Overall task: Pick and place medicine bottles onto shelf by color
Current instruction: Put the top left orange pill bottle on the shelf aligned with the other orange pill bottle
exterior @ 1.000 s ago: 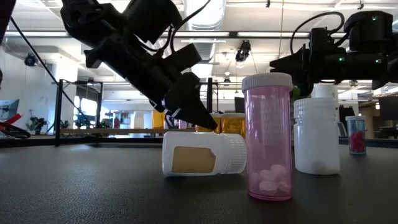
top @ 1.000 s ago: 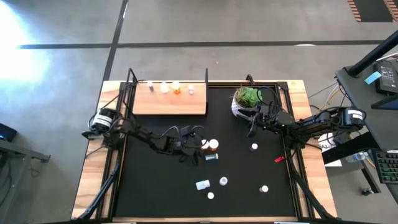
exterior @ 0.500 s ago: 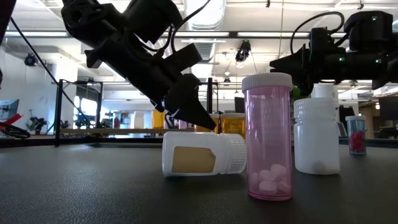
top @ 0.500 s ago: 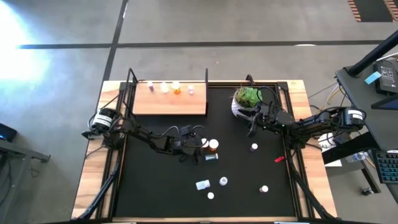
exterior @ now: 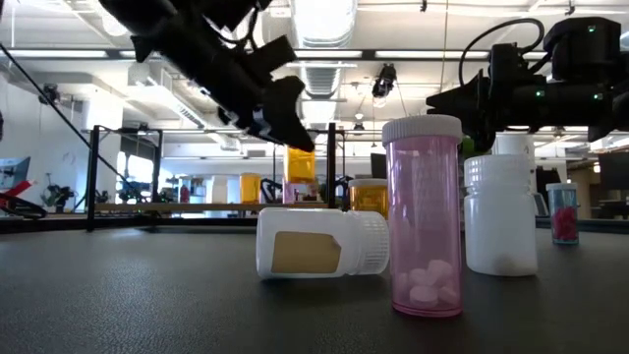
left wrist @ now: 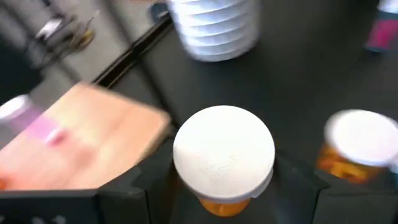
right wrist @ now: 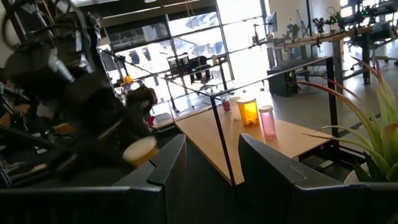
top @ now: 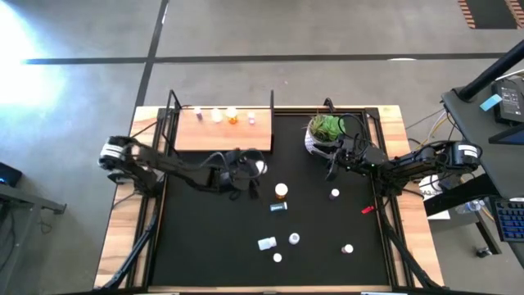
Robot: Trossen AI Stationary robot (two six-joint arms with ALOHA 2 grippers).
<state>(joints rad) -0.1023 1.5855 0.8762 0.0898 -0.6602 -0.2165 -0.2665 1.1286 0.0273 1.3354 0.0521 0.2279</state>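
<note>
Lifted since the earlier frames: left pincer (top: 252, 168) now carries an orange bottle (top: 259, 166) clear of the tabletop (top: 205, 246), where before it sat low beside two orange bottles near the mat's middle. One orange bottle (top: 281, 192) remains standing alone on the mat.

Left wrist view: the held bottle's white cap (left wrist: 224, 153) sits squarely between the two dark fingers, orange body below it; pincer pinching the bottle upright, long axis vertical. Low view agrees: bottle (exterior: 300, 163) hangs above the surface under the arm.

Key relation: shelf (top: 223, 129) lies just beyond the left pincer, toward the far edge of the tabletop and a little to the arm's own left. Four small bottles stand in a row along the shelf's back edge, with an orange one (top: 232, 118) among them. Judgement: the carry needs a short move forward and across to the orange spot, keeping the bottle upright and clear of the black corner post (top: 272, 102).

Right pincer (top: 332, 164) waits beside the plant pot (top: 325, 131), well apart from the shelf; fingers spread, nothing between them. Left arm is clearly nearer.
</note>
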